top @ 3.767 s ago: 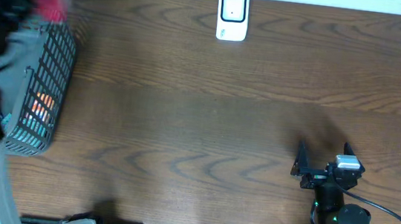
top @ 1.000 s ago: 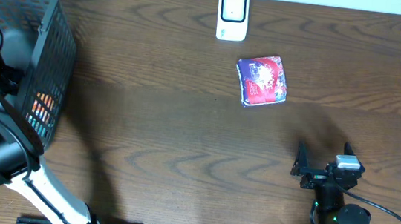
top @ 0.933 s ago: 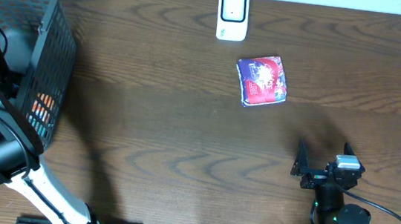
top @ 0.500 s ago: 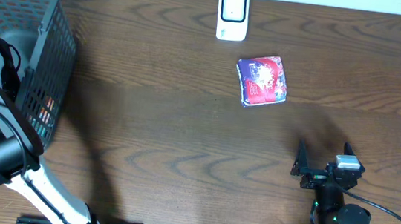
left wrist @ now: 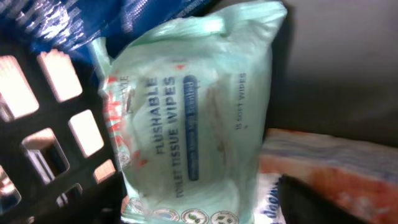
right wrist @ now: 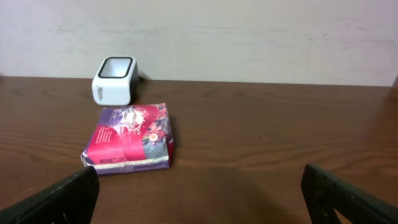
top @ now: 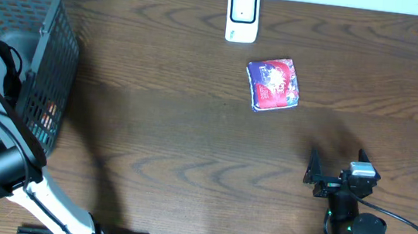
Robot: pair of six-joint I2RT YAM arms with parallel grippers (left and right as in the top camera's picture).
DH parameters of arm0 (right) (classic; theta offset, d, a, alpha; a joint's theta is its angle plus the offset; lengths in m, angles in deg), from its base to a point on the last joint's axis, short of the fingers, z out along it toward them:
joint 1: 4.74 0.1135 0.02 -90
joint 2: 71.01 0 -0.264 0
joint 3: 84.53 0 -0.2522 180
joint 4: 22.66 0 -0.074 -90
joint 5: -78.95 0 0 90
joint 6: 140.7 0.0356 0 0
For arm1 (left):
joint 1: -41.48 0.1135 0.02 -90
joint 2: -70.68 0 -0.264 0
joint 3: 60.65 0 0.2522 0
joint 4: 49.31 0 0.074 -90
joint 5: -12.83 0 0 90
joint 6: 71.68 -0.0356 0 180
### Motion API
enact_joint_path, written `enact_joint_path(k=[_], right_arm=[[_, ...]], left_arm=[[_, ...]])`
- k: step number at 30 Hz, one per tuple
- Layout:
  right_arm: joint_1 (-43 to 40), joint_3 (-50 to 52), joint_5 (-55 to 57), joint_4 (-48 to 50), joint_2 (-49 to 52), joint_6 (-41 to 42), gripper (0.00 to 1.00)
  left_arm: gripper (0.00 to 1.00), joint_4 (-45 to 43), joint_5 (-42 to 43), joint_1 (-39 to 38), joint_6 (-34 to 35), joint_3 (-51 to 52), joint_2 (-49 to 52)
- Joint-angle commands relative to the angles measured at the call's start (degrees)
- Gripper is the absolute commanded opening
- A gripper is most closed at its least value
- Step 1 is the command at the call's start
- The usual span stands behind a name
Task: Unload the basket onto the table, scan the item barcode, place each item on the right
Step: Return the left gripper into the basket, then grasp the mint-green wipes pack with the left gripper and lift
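Inside the basket (top: 51, 61) at the left edge of the desk (top: 189, 154) lies the wipes pack (left wrist: 193, 124): likely light, soft, slick film, best pinched across its narrow middle. Left jaws: cannot tell how wide; right jaws spread, empty.

- Dark brown wooden table (top: 189, 154), with the grain running from side to side.
- Dark mesh basket (top: 53, 77) at the table's left end, open at the top, with light showing through its wall.
- Plain pale wall (right wrist: 261, 31) behind the table's far edge.
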Motion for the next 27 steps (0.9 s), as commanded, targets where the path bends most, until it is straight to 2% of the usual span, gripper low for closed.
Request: enact_joint_path(k=[1, 2, 3, 5, 6, 7, 17, 27], right_arm=[[-0.3, 0.1, -0.2, -0.2, -0.3, -0.6, 0.99], [-0.3, 0.1, -0.2, -0.2, -0.4, -0.6, 0.99], [-0.3, 0.1, -0.2, -0.2, -0.4, -0.6, 0.99], [-0.3, 0.1, -0.2, -0.2, -0.4, -0.6, 0.99], [-0.3, 0.1, -0.2, -0.2, -0.3, -0.6, 0.99], [-0.3, 0.1, -0.2, -0.2, -0.4, -0.6, 0.99], [-0.3, 0.1, -0.2, -0.2, -0.4, -0.6, 0.99], [-0.3, 0.1, -0.2, -0.2, -0.4, -0.6, 0.99]], left_arm=[[0.57, -1.4, -0.6, 0.2, -5.7, 2.2, 2.7], [0.49, -1.7, -0.3, 0.2, -5.7, 2.2, 2.7], [0.47, -1.9, 0.0, 0.2, -5.7, 2.2, 2.7], [0.29, -2.3, 0.0, 0.2, -5.7, 2.2, 2.7], [0.14, -2.4, 0.0, 0.2, -5.7, 2.0, 2.7], [0.08, -2.4, 0.1, 0.2, -5.7, 1.6, 2.7], [0.07, -2.7, 10.2, 0.2, -8.3, -6.0, -1.7], [0.07, -8.5, 12.4, 0.1, -8.3, -8.9, -22.3]])
